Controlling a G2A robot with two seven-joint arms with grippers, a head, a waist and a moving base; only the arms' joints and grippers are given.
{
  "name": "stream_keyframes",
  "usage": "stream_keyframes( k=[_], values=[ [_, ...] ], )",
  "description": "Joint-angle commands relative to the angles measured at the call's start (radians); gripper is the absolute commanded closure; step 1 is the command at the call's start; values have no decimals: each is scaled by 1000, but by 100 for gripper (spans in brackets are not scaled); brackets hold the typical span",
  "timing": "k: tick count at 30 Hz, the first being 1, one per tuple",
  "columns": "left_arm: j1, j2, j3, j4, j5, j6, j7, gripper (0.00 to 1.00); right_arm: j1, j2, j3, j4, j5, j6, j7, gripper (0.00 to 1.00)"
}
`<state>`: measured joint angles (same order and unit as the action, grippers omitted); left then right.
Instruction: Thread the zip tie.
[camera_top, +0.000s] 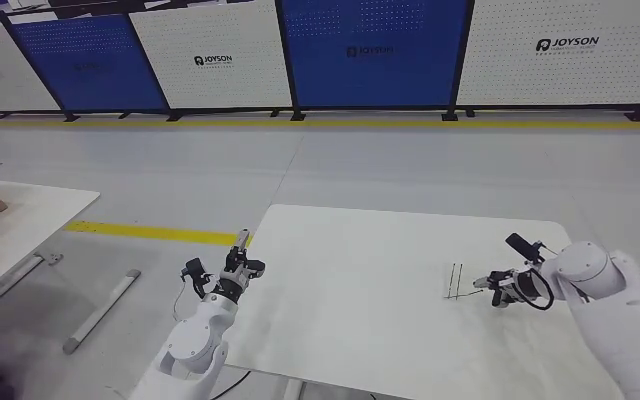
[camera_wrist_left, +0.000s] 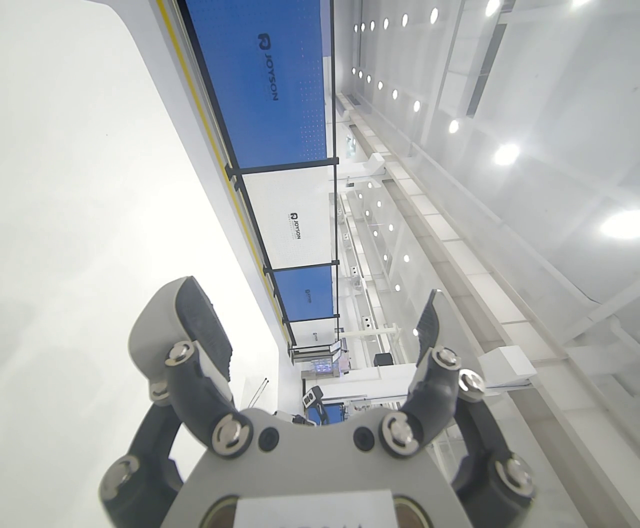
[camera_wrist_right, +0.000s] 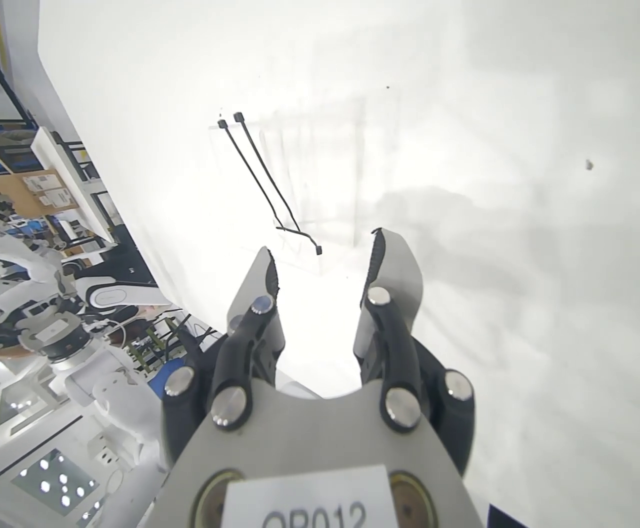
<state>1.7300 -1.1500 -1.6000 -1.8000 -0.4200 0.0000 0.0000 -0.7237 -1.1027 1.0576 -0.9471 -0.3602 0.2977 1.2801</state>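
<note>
Several thin black zip ties (camera_wrist_right: 260, 172) lie flat on the white table (camera_top: 370, 290), toward its right side; the top view shows the zip ties (camera_top: 456, 282) as two parallel strips with one lying crosswise at their near ends. My right gripper (camera_wrist_right: 324, 255) hovers just short of the crosswise tie's head, open, nothing between its fingers. From above, the right gripper (camera_top: 484, 284) is a little to the right of the ties. My left gripper (camera_wrist_left: 320, 310) is open and empty, off the table's left edge, pointing up and away; the left gripper (camera_top: 241, 243) stands beside the table's left corner.
The table has a rounded far-left corner and small dark specks (camera_wrist_right: 590, 165) on its surface. A second white table (camera_top: 40, 215) stands at far left. Blue and white pegboard panels (camera_top: 370, 50) line the back behind a yellow floor line.
</note>
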Motion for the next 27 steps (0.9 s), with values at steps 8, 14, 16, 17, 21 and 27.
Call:
stream_keyframes(
  k=[8,14,16,17,21,27],
  values=[
    [0,0,0,0,0,0,0,0,35,-13,-46,29,-17,17,2,74],
    [0,0,0,0,0,0,0,0,55,-23,-67,59,-12,17,-1,76],
    [0,0,0,0,0,0,0,0,61,-25,-72,66,-11,17,-3,77],
    [0,0,0,0,0,0,0,0,65,-26,-76,69,-13,17,-2,78],
    [0,0,0,0,0,0,0,0,75,-31,-88,78,-14,21,-2,82],
    [0,0,0,0,0,0,0,0,88,-38,-103,97,-12,28,-2,85]
  ],
)
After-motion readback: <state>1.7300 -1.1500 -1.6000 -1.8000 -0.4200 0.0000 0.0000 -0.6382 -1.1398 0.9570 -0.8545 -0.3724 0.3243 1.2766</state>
